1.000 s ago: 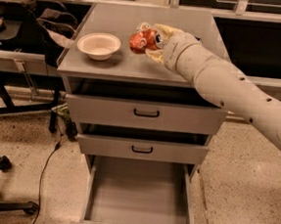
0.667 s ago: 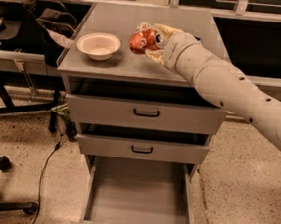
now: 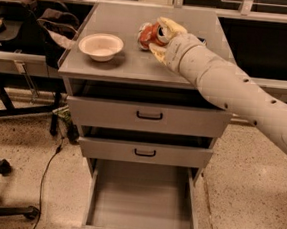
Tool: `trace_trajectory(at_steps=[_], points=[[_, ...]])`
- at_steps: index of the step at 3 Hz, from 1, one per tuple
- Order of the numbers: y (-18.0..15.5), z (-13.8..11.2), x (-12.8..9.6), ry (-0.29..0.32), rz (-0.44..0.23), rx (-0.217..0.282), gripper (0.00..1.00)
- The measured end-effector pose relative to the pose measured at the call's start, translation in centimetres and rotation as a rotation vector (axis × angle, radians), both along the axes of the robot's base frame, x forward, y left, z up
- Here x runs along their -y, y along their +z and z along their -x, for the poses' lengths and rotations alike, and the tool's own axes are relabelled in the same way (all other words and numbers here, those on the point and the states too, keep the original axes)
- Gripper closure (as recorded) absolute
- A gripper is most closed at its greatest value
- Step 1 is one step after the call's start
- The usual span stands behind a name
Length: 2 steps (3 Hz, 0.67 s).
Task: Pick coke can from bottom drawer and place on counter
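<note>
My pincer (image 3: pixel 159 38) was letting go of the tilted coke can (image 3: pixel 148 34) at upper centre, low over the tabletop (image 3: pixel 117 14). The bottom drawer (image 3: pixel 141 201) lay open. This looked like the placing step: the release was under way.

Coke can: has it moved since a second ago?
Yes, slightly: the coke can, being released by the gripper over the counter, shifted right and up-frame, away from the bowl.
</note>
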<state>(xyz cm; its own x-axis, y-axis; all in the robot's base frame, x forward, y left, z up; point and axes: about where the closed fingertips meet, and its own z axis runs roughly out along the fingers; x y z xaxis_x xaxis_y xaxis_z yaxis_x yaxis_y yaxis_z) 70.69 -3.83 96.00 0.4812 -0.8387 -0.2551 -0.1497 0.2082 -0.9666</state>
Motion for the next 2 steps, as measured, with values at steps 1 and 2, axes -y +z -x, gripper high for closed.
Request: trace_trajectory(at_steps=[1,2], points=[[0.01,0.0,-0.03,0.0,0.0,0.0,0.0],[0.01,0.0,-0.03,0.0,0.0,0.0,0.0]])
